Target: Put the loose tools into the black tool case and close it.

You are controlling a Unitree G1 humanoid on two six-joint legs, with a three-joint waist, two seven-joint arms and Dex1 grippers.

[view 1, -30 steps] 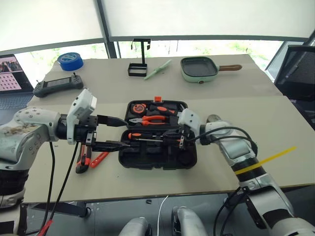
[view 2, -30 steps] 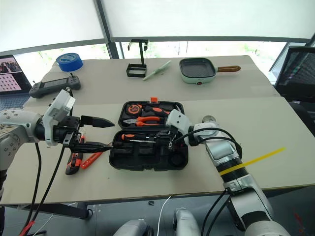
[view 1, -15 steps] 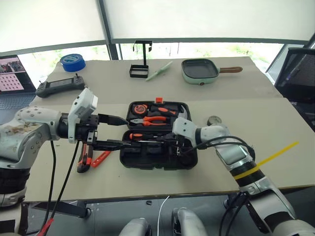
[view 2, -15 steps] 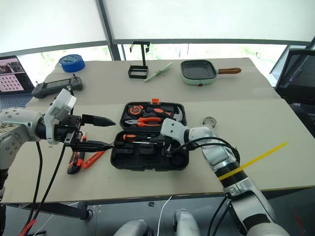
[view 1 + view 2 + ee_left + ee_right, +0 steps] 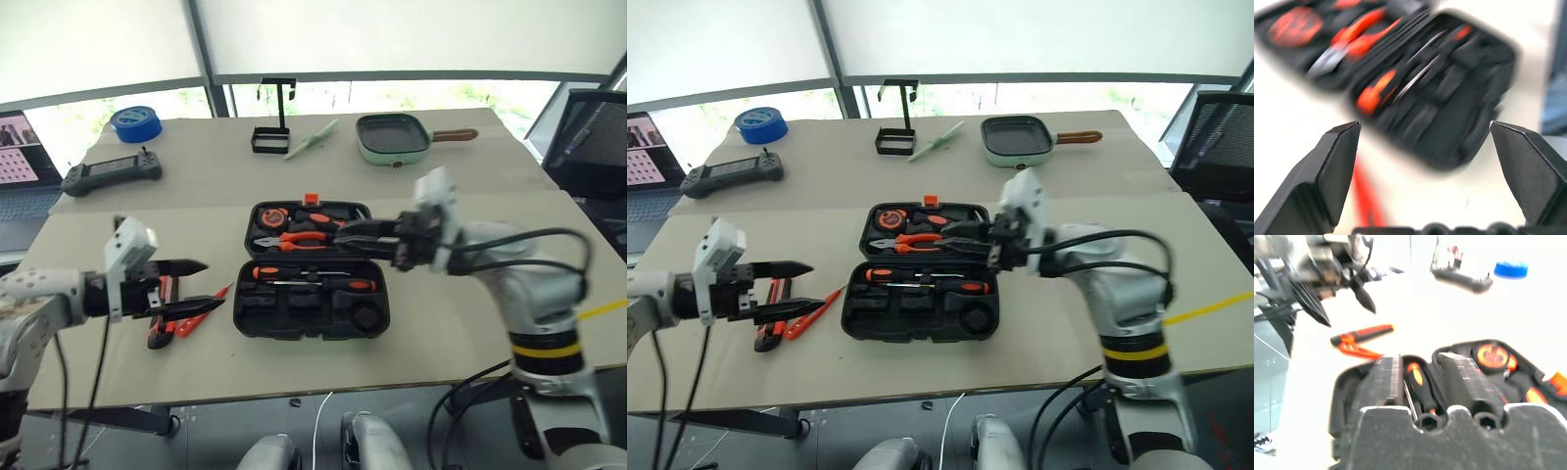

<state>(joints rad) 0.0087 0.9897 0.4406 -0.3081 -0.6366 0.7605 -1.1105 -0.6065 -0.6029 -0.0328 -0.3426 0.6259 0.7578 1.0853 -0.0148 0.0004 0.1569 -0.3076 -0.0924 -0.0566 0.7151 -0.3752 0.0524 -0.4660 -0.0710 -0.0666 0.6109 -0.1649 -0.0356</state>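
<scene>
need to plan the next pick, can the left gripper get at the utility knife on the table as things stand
Probably yes. The left gripper hangs open right beside the utility knife, with the red pen-like tool right against it on one side and nothing covering it.

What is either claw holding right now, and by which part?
Nothing. The left claw is open and empty above the table, near the utility knife. The right claw hovers empty over the black tool case.
</scene>
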